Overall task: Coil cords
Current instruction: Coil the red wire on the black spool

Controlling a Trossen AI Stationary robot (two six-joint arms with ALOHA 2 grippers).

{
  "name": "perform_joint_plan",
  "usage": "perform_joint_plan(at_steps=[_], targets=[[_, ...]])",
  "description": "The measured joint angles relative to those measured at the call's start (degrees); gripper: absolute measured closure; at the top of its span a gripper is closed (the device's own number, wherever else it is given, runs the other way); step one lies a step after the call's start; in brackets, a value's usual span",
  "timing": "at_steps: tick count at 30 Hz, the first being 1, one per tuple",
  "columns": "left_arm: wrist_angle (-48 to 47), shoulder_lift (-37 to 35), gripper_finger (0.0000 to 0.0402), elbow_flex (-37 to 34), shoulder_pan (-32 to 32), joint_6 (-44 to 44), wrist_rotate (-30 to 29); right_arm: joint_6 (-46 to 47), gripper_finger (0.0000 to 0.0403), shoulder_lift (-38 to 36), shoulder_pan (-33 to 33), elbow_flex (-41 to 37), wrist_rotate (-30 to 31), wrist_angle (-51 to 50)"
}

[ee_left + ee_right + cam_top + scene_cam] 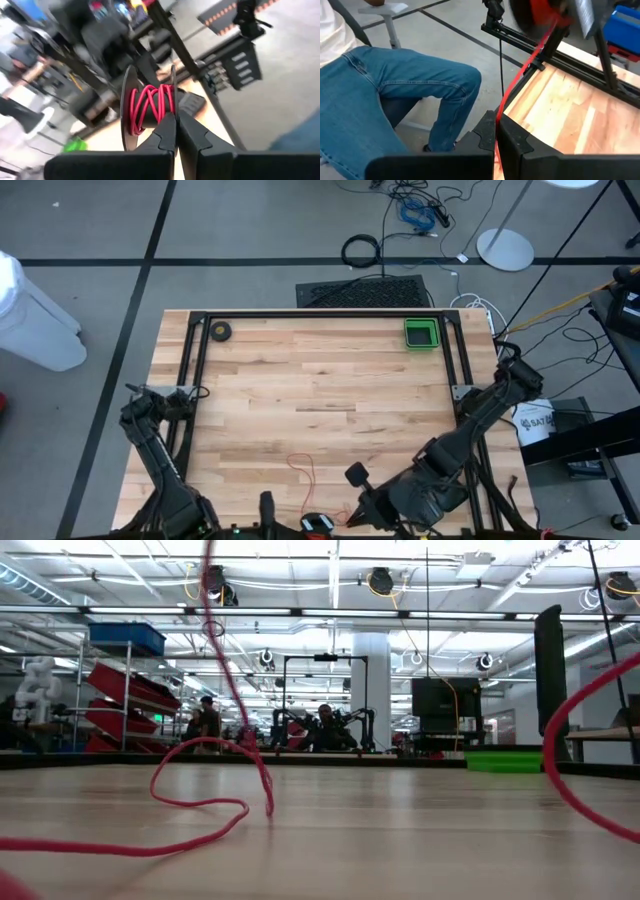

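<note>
The cords show as a thin red wire. Part of it is wound on a dark spool [150, 102] at the table's near edge [318, 523]. A loose length [303, 470] lies in loops on the wood [200, 805]. From there one strand rises [213, 630] and another curves up at the right [575, 740]. My left gripper [175, 131] is shut on the spool and sits just left of it [298, 525]. My right gripper [496, 131] is shut on the red wire, just right of the spool [352, 515]. My left gripper pinches the rim of one dark spool flange [173, 102] between its two fingertips. The spool stands edge-on beyond the fingers, lifted clear of the table, with red turns crossing its core [147, 107]. My right gripper pinches a single strand of the red wire [499, 114] between its two fingertips. From the fingers the wire [530, 62] runs straight and taut to the blurred spool [540, 15]. This stretch of wire is clear of the wood.
A green tray [422, 333] stands at the far right and a small dark tape roll [219, 331] at the far left. A black frame rail [545, 47] edges the table. A seated person's jeans [395, 95] are beside the near edge. A black cable loop [361, 250] lies on the floor.
</note>
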Motion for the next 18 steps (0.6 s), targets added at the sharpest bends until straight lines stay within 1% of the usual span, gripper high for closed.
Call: perform_joint_plan(at_steps=[4,9,11,14,18], targets=[[-3.3,-0.2,0.0393,0.0,2.2,-6.2,7.7,-1.5,0.0403,-0.8,1.2,0.0,3.4,-0.1],[-6.4,-0.2,0.0393,0.0,5.5,-12.5,16.2,-5.9,0.0403,-1.1,2.7,0.0,10.2,0.0],[-7.9,-0.2,0.0393,0.0,6.5,-14.7,18.4,-8.5,0.0403,-1.1,3.3,0.0,12.7,0.0],[-10.2,-0.2,0.0393,0.0,7.5,-17.0,19.9,-11.4,0.0403,-1.1,3.7,0.0,15.3,0.7],[-11.2,0.0,0.0393,0.0,7.7,-18.0,20.2,-13.5,0.0403,-1.1,3.9,0.0,15.7,2.4]])
